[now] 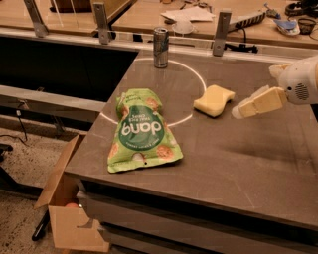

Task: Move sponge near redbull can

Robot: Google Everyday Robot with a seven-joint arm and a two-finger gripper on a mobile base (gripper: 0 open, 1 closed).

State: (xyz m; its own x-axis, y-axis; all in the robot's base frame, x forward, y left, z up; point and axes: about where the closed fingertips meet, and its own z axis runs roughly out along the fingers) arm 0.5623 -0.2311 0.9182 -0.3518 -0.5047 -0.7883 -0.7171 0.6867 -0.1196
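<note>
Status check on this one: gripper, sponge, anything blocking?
Gripper hovers right of sponge. Sponge on table, apart from redbull can. Green bag off the path.

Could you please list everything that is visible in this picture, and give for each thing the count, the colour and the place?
sponge: one, pale yellow, on the table, at the right edge of the white circle.
redbull can: one, silver-grey, upright at the table's far edge.
snack bag: one, green, lying flat on the table's left part, nearer the front.
white circle: one, drawn on the tabletop.
table: one, dark grey, filling the middle of the picture.
cardboard box: one, brown, on the floor at lower left.
metal posts: three, grey, along the rear rail.
papers: a few, white, on the wooden counter behind.
gripper: one, pale yellow, above the table, just right of the sponge, not touching it.
</note>
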